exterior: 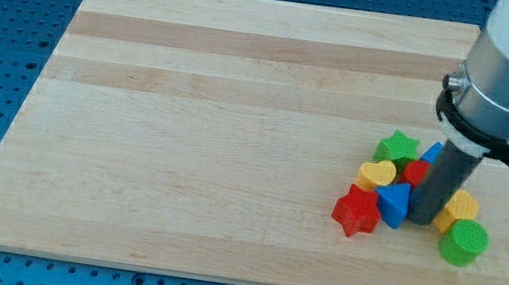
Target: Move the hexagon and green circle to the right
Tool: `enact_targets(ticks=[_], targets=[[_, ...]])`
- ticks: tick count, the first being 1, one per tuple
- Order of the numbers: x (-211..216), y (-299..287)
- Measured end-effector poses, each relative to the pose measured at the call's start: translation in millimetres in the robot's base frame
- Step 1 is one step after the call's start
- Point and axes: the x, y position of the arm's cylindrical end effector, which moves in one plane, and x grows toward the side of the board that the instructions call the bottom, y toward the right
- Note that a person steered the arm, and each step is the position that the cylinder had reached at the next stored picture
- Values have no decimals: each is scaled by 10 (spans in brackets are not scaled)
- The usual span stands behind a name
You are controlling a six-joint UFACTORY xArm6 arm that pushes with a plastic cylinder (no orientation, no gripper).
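Note:
My tip is at the lower end of the dark rod, in the cluster of blocks at the view's right. The yellow hexagon sits just right of the rod, partly hidden by it. The green circle lies just below and right of the hexagon, to the right of my tip. A blue triangle block touches the rod's left side.
A red star lies at the cluster's lower left. A yellow heart, a green star, a small red block and a blue block sit above. The wooden board rests on a blue perforated table.

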Motion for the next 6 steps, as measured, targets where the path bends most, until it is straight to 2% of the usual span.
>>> enact_targets(ticks=[3, 6], targets=[[-421, -1], [234, -1]])
